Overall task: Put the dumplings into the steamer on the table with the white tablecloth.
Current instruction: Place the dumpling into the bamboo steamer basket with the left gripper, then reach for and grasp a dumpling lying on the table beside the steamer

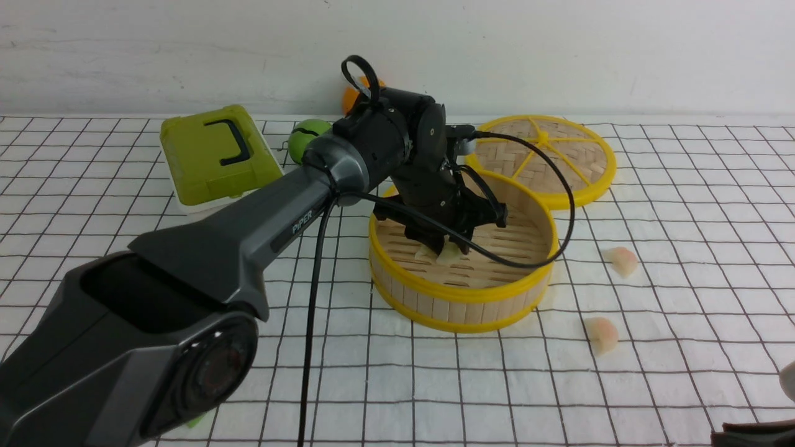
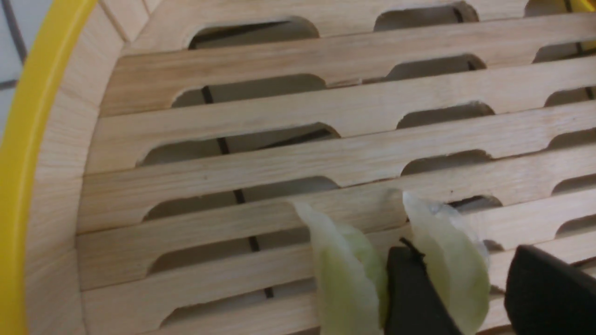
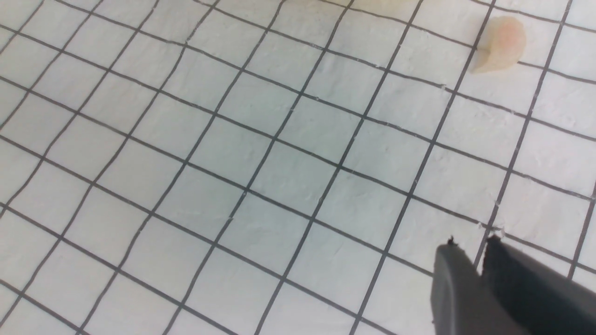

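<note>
The steamer (image 1: 459, 292) stands mid-table on the white tablecloth (image 1: 683, 385). My left gripper (image 1: 438, 245) reaches down into it. In the left wrist view the left gripper (image 2: 465, 251) is open over the slatted floor. One pale green dumpling (image 2: 447, 265) stands between its jaws, leaning on one finger with a gap to the other. A second green dumpling (image 2: 342, 279) lies just outside them. Two pink dumplings (image 1: 623, 261) (image 1: 601, 335) lie on the cloth right of the steamer. My right gripper (image 3: 470, 244) hovers slightly open and empty over the cloth, well short of a pink dumpling (image 3: 503, 42).
The flat woven lid (image 1: 546, 155) with yellow spokes lies behind the steamer. A green box with a black handle (image 1: 214, 152) sits at the back left, with a green ball (image 1: 307, 136) beside it. The left arm and its cable cross the steamer's left side.
</note>
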`<state>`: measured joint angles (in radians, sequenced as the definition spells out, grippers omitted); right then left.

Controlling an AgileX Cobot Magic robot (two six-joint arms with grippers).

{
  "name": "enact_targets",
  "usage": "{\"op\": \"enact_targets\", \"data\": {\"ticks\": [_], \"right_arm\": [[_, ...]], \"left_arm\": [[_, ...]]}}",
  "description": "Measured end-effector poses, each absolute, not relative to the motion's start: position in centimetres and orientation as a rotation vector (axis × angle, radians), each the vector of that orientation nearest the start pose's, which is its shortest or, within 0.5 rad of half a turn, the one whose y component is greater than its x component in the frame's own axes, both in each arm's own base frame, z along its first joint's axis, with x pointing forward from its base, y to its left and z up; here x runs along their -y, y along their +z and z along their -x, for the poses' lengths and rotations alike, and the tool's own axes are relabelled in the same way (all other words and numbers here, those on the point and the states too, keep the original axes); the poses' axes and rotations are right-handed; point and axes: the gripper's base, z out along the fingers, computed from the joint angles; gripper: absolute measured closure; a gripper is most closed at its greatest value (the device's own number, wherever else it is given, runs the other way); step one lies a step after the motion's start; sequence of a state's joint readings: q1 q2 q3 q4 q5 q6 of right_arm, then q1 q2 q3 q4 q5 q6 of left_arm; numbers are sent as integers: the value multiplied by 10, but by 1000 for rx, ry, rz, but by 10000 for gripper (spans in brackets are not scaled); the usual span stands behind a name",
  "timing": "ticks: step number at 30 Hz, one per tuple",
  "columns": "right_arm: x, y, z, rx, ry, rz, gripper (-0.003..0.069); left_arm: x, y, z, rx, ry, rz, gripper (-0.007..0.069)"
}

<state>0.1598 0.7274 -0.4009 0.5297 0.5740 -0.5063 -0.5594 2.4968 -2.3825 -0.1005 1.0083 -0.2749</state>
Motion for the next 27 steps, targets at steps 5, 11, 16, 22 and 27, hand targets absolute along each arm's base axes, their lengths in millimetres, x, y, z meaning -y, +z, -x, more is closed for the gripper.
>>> {"op": "enact_targets", "data": {"ticks": [5, 11, 16, 22, 27], "right_arm": [[-45, 242, -122, -2286, 381, 384, 564], [-47, 239, -119, -2332, 431, 364, 555], [-51, 240, -129, -2425, 483, 325, 515], [-59, 260, -189, -2463, 487, 248, 381], [-64, 248, -253, -2498, 419, 218, 347]], "left_arm": [[293, 222, -453, -2633, -431, -336, 242], [276, 305, -424, -2575, -439, -402, 263], [240, 423, -367, -2356, -457, -504, 375], [176, 527, -277, -2103, -437, -473, 536], [108, 545, -184, -2048, -333, -439, 610]]}}
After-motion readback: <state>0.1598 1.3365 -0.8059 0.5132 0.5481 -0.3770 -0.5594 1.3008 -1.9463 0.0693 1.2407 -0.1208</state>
